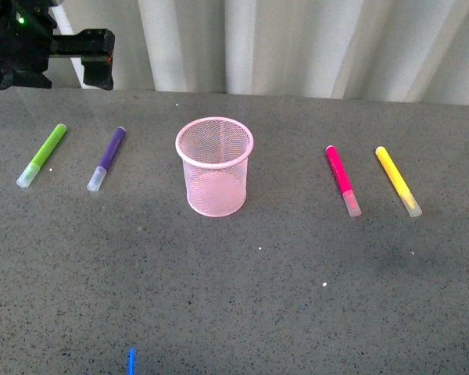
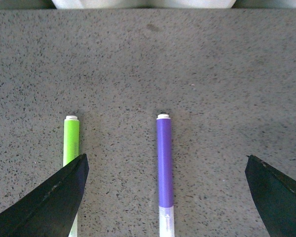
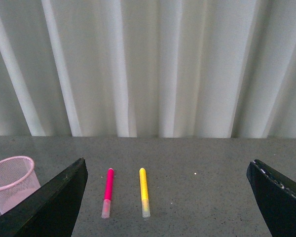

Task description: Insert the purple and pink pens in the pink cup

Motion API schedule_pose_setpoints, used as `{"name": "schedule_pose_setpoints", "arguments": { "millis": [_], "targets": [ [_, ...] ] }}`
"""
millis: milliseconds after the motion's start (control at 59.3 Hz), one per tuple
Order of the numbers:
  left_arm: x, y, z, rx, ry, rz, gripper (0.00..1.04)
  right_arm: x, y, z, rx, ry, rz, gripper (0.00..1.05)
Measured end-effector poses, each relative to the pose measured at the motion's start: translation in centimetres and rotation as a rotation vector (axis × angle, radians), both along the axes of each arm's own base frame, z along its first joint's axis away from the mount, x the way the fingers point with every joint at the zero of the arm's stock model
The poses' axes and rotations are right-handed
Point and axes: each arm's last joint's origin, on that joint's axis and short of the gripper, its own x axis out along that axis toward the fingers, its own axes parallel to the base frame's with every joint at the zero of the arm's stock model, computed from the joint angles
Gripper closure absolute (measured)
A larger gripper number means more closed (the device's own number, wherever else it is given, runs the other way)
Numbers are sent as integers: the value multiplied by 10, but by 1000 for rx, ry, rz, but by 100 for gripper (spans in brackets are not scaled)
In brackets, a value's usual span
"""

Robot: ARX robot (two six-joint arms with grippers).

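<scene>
The pink cup (image 1: 214,176) stands upright mid-table, and I see nothing inside it. The purple pen (image 1: 108,158) lies to its left, pale cap toward me. On the cup's right lies the pink pen (image 1: 342,180). My left gripper (image 1: 98,61) hangs open at the far left, above and behind the purple pen. In the left wrist view the purple pen (image 2: 164,168) lies on the table between the open fingers of the left gripper (image 2: 166,159), untouched. My right gripper (image 3: 167,163) is open and holds nothing; the pink pen (image 3: 108,192) and the cup (image 3: 12,182) lie well ahead of it.
A lime-green marker (image 1: 42,155) lies left of the purple pen, close under the left gripper's finger (image 2: 49,202). A yellow marker (image 1: 398,180) lies right of the pink pen. White curtains (image 1: 297,39) hang behind the table's far edge.
</scene>
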Motion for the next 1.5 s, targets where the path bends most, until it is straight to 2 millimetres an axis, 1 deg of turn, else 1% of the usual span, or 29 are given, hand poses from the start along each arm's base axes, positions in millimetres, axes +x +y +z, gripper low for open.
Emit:
{"name": "schedule_pose_setpoints", "arguments": {
  "millis": [67, 169, 287, 371, 523, 658, 978, 1231, 1265, 1366, 1400, 1501],
  "targets": [
    [5, 3, -9, -2, 20, 5, 7, 0, 0, 0, 0, 0, 0, 7],
    [8, 2, -21, -4, 55, 1, 7, 0, 0, 0, 0, 0, 0, 7],
    [10, -4, -37, -11, 100, -18, 7, 0, 0, 0, 0, 0, 0, 7],
    [11, -11, -43, -13, 117, -34, 7, 0, 0, 0, 0, 0, 0, 7],
    [14, -23, -50, -20, 126, -69, 7, 0, 0, 0, 0, 0, 0, 7],
    [19, -28, -55, -11, 126, -80, 7, 0, 0, 0, 0, 0, 0, 7],
    [31, -29, -73, 13, 137, -85, 7, 0, 0, 0, 0, 0, 0, 7],
    [35, -32, -86, 22, 154, -85, 7, 0, 0, 0, 0, 0, 0, 7],
    [35, -32, -87, 26, 156, -86, 10, 0, 0, 0, 0, 0, 0, 7],
    [35, -33, -90, 38, 151, -89, 26, 0, 0, 0, 0, 0, 0, 7],
    [35, -34, -90, 40, 150, -91, 29, 0, 0, 0, 0, 0, 0, 7],
    [36, -33, -93, 51, 142, -88, 51, 0, 0, 0, 0, 0, 0, 7]
  ]
}}
